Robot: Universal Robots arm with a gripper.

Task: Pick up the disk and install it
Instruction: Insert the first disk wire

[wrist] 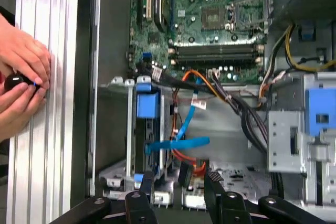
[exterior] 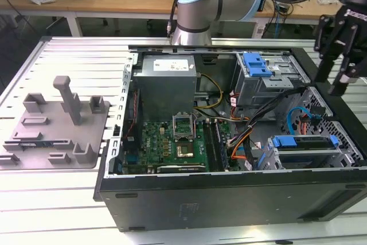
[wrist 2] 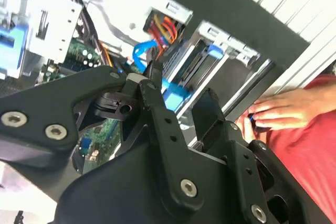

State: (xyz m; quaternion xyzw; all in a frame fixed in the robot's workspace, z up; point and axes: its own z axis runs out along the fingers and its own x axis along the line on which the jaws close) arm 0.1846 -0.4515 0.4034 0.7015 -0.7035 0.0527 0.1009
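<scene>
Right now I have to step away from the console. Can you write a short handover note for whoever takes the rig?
Gripper: open, empty, hovering over the computer case at its end on the exterior view's right.
Disk: in the lower drive cage, blue carrier rail up; not on the grey fixture tray.
Done: the disk looks placed in its bay.
Left: these views cannot confirm that it is fully seated.
Note: a person's hands rest on the table beside the case.
</scene>
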